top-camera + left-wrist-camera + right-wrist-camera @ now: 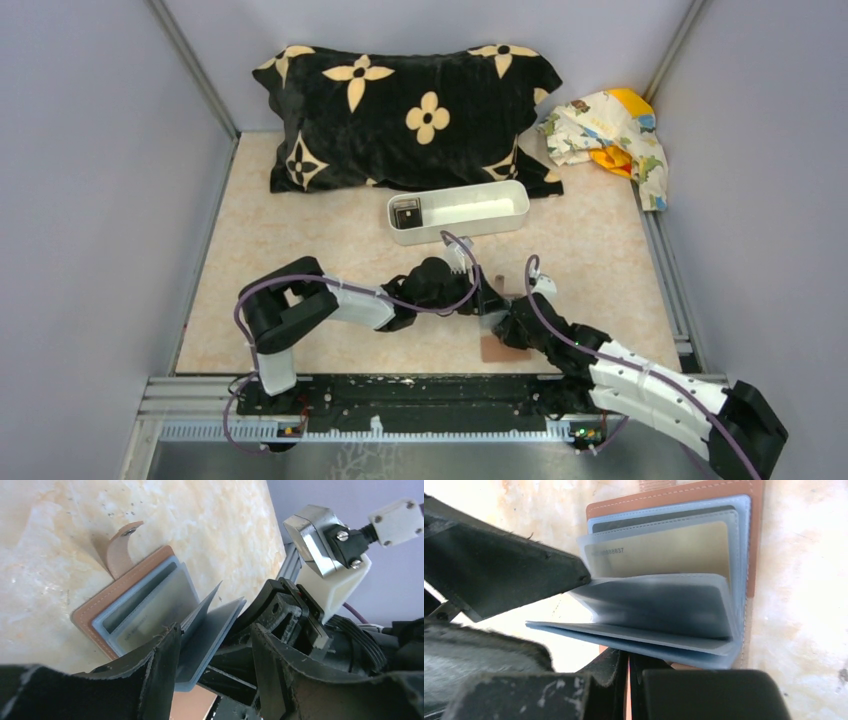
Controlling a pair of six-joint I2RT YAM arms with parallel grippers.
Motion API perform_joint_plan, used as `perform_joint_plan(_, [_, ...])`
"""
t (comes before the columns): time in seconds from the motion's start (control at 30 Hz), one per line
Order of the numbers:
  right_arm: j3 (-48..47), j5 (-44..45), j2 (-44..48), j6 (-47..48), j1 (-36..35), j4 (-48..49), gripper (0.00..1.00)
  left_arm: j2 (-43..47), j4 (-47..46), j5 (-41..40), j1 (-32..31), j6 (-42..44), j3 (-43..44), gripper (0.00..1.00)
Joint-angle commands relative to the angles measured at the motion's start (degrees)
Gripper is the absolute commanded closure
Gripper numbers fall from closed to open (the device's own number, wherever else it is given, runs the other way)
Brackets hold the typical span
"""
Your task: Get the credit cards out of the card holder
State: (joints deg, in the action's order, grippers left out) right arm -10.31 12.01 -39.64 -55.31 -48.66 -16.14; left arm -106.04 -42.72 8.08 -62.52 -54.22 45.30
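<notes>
Right wrist footage is filled by the flat folding card holder (756,540). It is brown stitched leather outside, with limp light-blue plastic sleeves fanned open, and is laid on the marbled beige table top (804,605). A matte tan-yellow card (664,550) is sleeved there, with a thin dark grey card (649,522) behind it. The right gripper (629,665) is closed tight at the middle of the open holder, by the sleeves; whether the cover is pinched cannot be told. The left gripper (214,635) is parted around one sleeve, unclamped. A small dark rectangular piece (405,212) is seen in the long white plastic tray (470,205).

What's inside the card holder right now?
A tan card sits in a blue sleeve of the card holder, a dark card behind it. The nearer sleeves hide their contents.
</notes>
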Motion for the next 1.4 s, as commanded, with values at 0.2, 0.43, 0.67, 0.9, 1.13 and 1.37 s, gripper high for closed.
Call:
perform_joint_plan(0.2, [-0.1,3.2,3.1,-1.5,7.3,-6.2,1.00,-1.7,-3.8,10.4,-2.3,-3.1,-1.2,0.39])
perform_joint_plan(0.43, [-3.3,4.6,5.5,-0.5,7.6,-9.6,1.00,-2.3,-5.3,11.2,-2.3,-3.9,-2.3,0.40])
perform_joint_plan(0.67, [-7.7,8.1,10.3,1.5,7.6,-15.9,0.92,-2.5,-5.5,11.3,-2.3,-4.1,-2.5,0.40])
perform_joint_plan(0.9, [-8.7,7.9,6.3,1.7,7.9,-14.3,0.86,-2.7,-5.4,11.5,-2.1,-3.8,-2.2,0.40])
perform_joint_plan(1.13, [-14.0,13.6,11.7,-0.1,7.9,-20.5,0.66,-2.4,-3.3,11.9,-1.8,-2.6,-0.5,0.40])
perform_joint_plan(1.37, [-19.1,17.0,16.9,-0.3,7.9,-26.2,0.47,-5.1,-0.5,12.6,-1.9,-0.4,3.4,0.39])
